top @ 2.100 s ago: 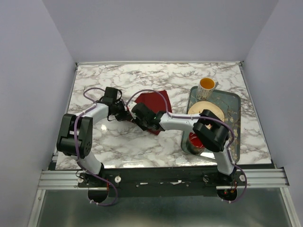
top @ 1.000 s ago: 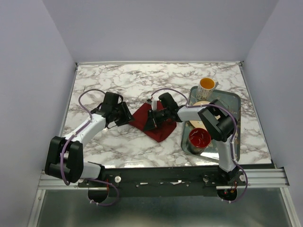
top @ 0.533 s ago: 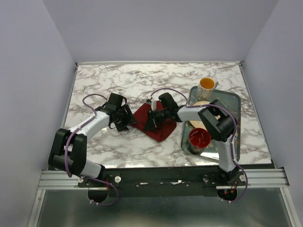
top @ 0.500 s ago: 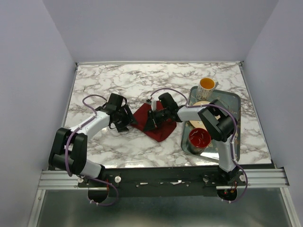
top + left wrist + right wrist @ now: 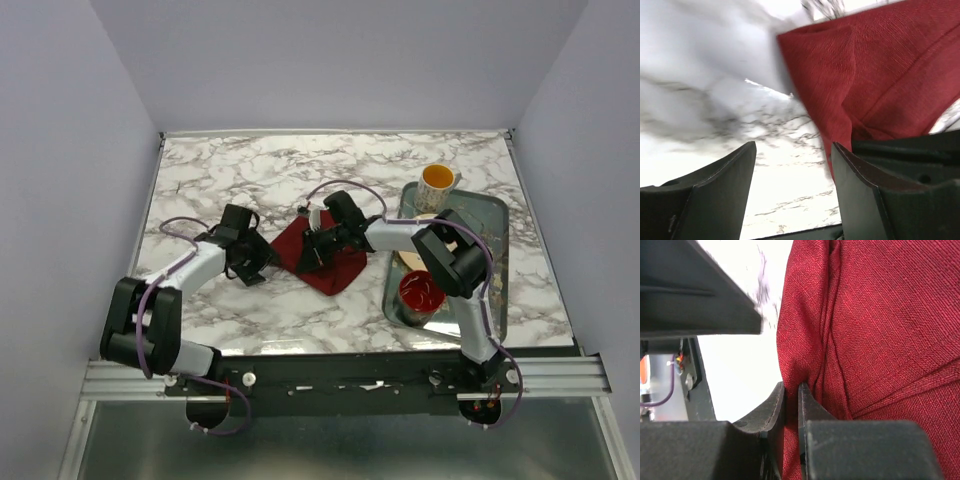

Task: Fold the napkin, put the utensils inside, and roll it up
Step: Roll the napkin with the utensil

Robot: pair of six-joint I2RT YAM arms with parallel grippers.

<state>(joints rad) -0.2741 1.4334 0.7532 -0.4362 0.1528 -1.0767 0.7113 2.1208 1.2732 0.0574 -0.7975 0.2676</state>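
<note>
The dark red napkin (image 5: 330, 268) lies bunched on the marble table, filling much of the left wrist view (image 5: 880, 75) and the right wrist view (image 5: 880, 315). My right gripper (image 5: 308, 252) is at its left part, shut on a raised fold of the cloth (image 5: 791, 405). My left gripper (image 5: 264, 258) is just left of the napkin's edge. It stands open over bare marble (image 5: 792, 170), its right finger (image 5: 875, 195) beside the cloth's edge. The utensils are out of view.
A metal tray (image 5: 497, 215) sits at the right, with a red bowl (image 5: 421, 291) in its near part and a yellow-lined mug (image 5: 437, 180) at its far end. The right arm reaches leftward from over the tray. Walls enclose the table on three sides.
My left gripper has opened, let go of the napkin and shifted slightly toward the near side. My right gripper has carried its pinched fold a little to the left.
</note>
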